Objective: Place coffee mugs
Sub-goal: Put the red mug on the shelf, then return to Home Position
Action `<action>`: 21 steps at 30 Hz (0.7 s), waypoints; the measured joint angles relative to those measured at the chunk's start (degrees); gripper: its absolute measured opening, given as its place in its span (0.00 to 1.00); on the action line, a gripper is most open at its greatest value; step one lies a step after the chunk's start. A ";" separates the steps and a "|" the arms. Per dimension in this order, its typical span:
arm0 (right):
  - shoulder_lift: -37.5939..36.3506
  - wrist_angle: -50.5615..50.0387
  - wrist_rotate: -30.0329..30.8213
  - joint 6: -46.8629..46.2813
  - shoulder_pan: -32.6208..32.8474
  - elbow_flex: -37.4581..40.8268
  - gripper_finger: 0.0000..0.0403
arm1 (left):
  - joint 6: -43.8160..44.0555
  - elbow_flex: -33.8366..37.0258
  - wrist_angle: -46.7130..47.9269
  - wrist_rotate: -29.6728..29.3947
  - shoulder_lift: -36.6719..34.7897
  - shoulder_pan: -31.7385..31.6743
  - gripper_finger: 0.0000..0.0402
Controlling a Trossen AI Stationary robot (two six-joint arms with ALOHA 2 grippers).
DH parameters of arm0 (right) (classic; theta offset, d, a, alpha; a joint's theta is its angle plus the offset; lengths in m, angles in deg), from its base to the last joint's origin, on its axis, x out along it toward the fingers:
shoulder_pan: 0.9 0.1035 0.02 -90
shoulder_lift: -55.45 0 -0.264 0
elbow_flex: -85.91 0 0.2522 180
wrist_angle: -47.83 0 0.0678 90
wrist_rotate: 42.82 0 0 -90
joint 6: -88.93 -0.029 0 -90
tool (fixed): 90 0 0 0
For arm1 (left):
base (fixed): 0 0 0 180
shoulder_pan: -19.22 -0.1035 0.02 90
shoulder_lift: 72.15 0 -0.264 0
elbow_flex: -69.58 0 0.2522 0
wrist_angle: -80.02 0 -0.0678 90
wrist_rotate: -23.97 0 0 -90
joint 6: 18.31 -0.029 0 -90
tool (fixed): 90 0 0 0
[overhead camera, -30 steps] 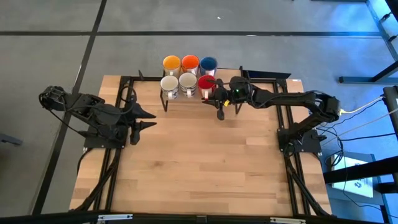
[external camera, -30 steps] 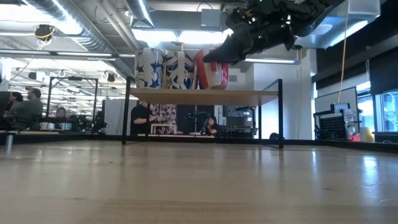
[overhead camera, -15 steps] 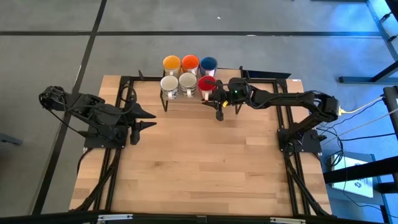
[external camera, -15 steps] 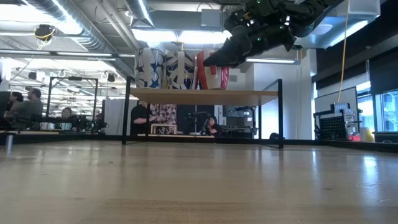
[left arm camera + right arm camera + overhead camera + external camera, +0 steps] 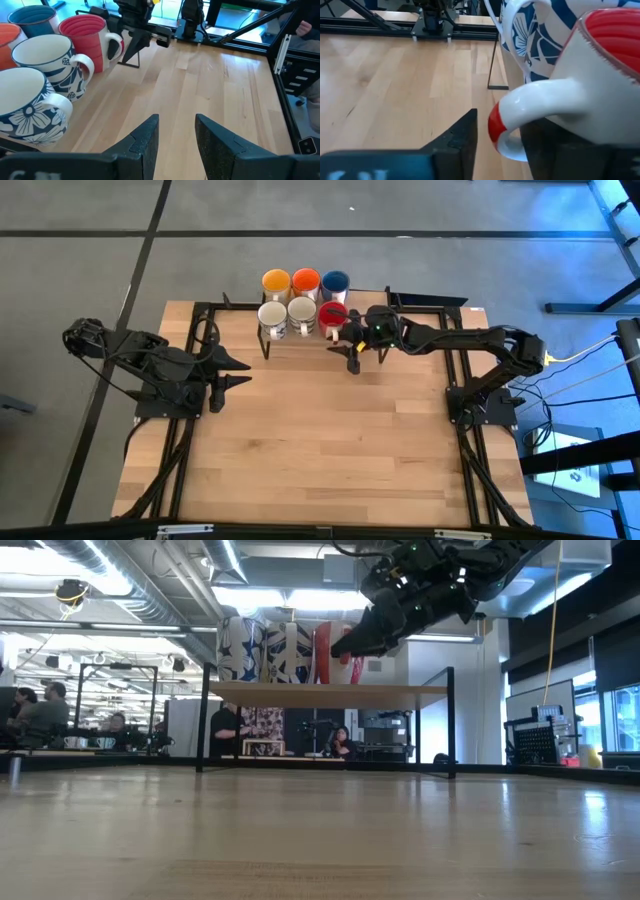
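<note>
Six mugs stand on a raised shelf [image 5: 330, 692] at the table's far edge. Yellow [image 5: 275, 281], orange [image 5: 306, 280] and dark blue [image 5: 335, 281] make the far row. Two white mugs with blue pattern [image 5: 272, 315] [image 5: 302, 311] and the red mug [image 5: 331, 313] make the near row. My right gripper [image 5: 346, 340] is open beside the red mug [image 5: 605, 65], one finger on either side of its white handle [image 5: 535, 100]. My left gripper [image 5: 175, 135] is open and waits over the table's left side. My right gripper has the red mug's handle [image 5: 510, 115] between its fingers, coming level from the table's right. A gap shows between one finger [image 5: 462, 137] and the handle. Whether the other finger [image 5: 540, 145] touches it, I cannot tell. The mug stands upright on the shelf.
The shelf is a wooden board on thin black legs [image 5: 131, 50], with bare table under it. A black frame [image 5: 470, 360] runs along the table's sides. The near half of the wooden table [image 5: 320, 450] is free room. People sit and stand in the room behind.
My right gripper has opened and come down a little, and is still at the red mug's handle. The mug's white handle now shows beside the fingers from above. The red mug was tilted and now stands upright on the shelf.
</note>
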 joint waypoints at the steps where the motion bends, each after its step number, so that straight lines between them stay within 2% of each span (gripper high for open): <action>1: 0.00 0.00 0.04 -0.18 0.00 0.00 0.33 | 0.00 0.00 0.00 0.00 0.00 0.00 0.30; 7: -1.21 -0.19 3.29 -2.47 0.00 0.07 0.39 | -0.02 0.00 -0.03 0.00 0.00 0.00 0.30; 13: -3.26 -2.47 5.56 -3.10 0.00 0.07 0.40 | -0.02 0.00 -0.24 -0.02 -0.02 0.00 0.30; 21: -6.50 -9.87 5.66 -4.32 -0.02 0.04 0.40 | -0.04 0.00 -0.18 -0.01 -0.01 0.00 0.30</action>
